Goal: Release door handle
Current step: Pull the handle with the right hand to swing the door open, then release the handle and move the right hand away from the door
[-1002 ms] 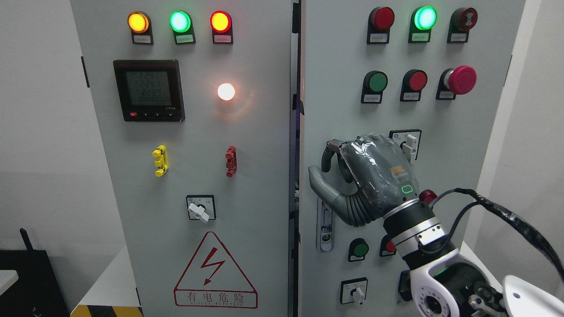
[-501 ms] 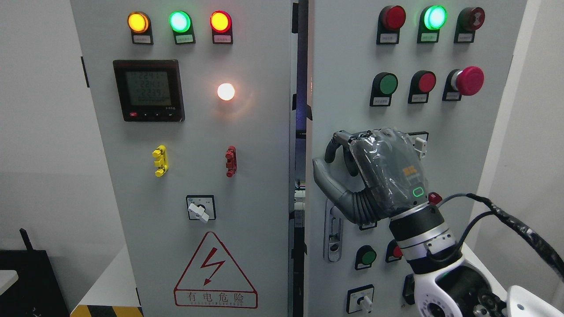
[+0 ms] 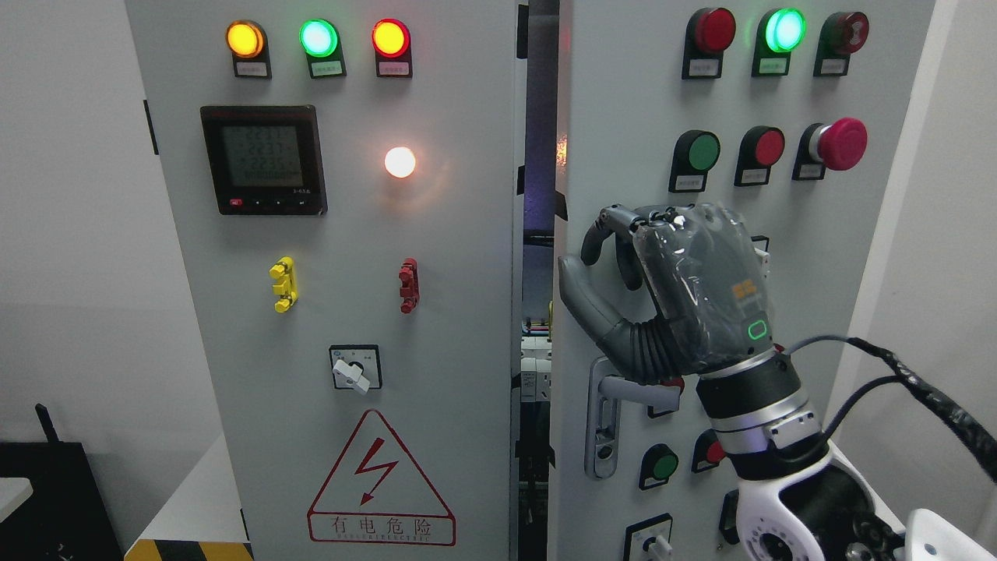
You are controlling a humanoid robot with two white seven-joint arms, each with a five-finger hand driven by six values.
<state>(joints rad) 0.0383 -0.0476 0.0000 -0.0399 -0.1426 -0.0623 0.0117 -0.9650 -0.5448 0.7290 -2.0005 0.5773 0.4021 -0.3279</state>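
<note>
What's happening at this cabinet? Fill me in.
The robot's right hand is raised in front of the right door of a grey electrical cabinet, just above the door handle. The lever shows free below the palm, and the hand is pulling the door open, fingers curled at its left edge. The right door stands ajar, with a dark gap showing wiring and breakers between it and the closed left door. The left arm is out of view.

a dark gap (image 3: 537,234) runs down centre frame between the two cabinet doors, wiring behind it low down; the right hand (image 3: 670,296) and door handle (image 3: 635,389) crowd its right edge.
</note>
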